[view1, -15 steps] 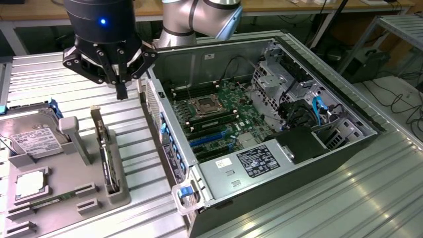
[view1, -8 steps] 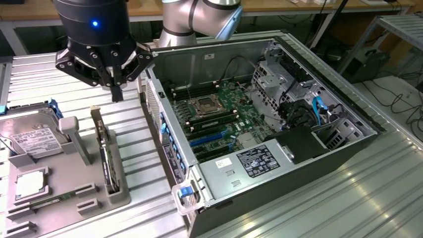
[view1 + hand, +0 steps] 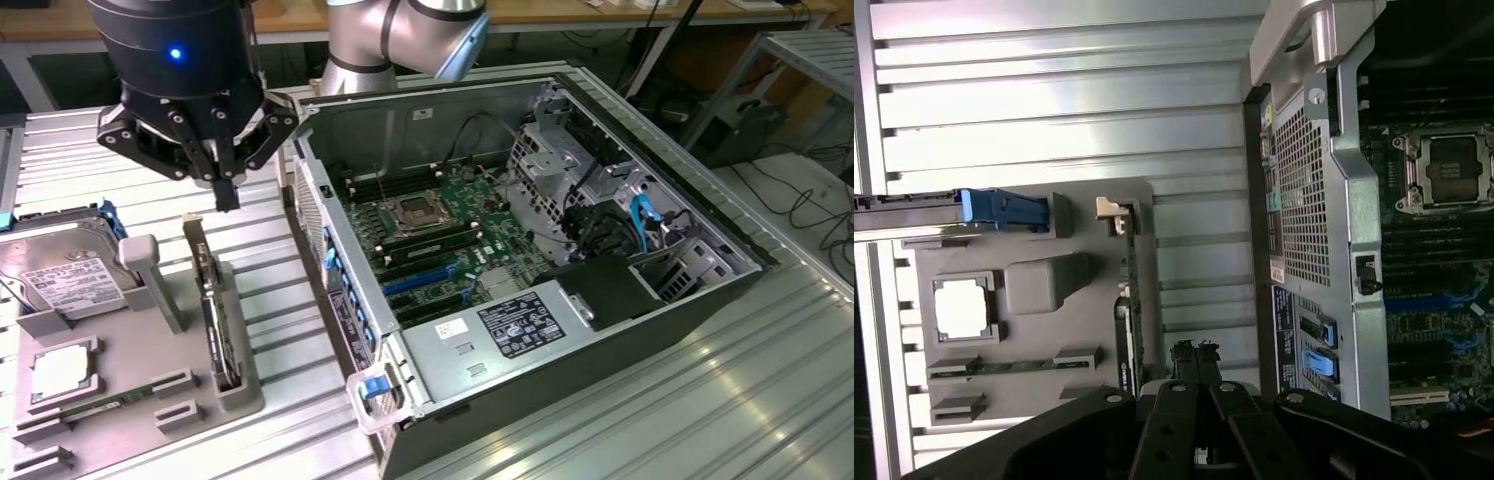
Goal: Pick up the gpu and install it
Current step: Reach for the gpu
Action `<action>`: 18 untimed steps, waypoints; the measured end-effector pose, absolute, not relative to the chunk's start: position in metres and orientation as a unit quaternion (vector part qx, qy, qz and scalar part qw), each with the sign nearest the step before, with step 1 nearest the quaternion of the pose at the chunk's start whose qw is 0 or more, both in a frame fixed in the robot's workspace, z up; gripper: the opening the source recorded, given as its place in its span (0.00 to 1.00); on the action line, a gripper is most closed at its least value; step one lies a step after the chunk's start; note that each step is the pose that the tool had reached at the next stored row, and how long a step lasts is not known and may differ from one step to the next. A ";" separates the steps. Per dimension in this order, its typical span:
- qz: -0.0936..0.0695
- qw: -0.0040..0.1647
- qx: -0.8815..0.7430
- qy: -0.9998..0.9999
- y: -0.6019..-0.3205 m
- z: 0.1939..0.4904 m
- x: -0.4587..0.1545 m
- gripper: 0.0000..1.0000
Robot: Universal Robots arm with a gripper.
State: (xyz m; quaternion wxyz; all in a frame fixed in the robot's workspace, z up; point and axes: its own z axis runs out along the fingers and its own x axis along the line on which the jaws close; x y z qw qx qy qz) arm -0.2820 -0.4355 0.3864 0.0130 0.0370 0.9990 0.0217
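The gpu (image 3: 214, 315), a thin dark card (silver bracket end nearest), stood on edge in the grey holder (image 3: 130, 378) below the closed, empty fingers (image 3: 227, 198).

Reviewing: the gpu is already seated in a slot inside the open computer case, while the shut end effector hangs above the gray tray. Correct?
No. The exterior view shows the gpu standing on edge in the gray tray, outside the computer case. The shut end effector does hang above the tray.
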 end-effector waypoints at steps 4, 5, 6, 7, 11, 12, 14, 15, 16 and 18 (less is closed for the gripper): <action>0.022 0.013 0.037 0.999 -0.439 0.386 -0.287 0.11; 0.022 0.013 0.037 0.999 -0.440 0.386 -0.288 0.11; 0.022 0.013 0.037 0.999 -0.440 0.386 -0.290 0.11; 0.022 0.013 0.037 0.999 -0.440 0.385 -0.291 0.11; 0.022 0.013 0.037 0.999 -0.441 0.385 -0.299 0.11; 0.022 0.013 0.037 0.999 -0.441 0.385 -0.300 0.11; 0.022 0.013 0.037 0.999 -0.442 0.385 -0.303 0.11; 0.022 0.013 0.037 0.999 -0.442 0.385 -0.305 0.11; 0.022 0.013 0.037 0.999 -0.442 0.384 -0.306 0.11; 0.022 0.013 0.037 0.999 -0.443 0.384 -0.309 0.11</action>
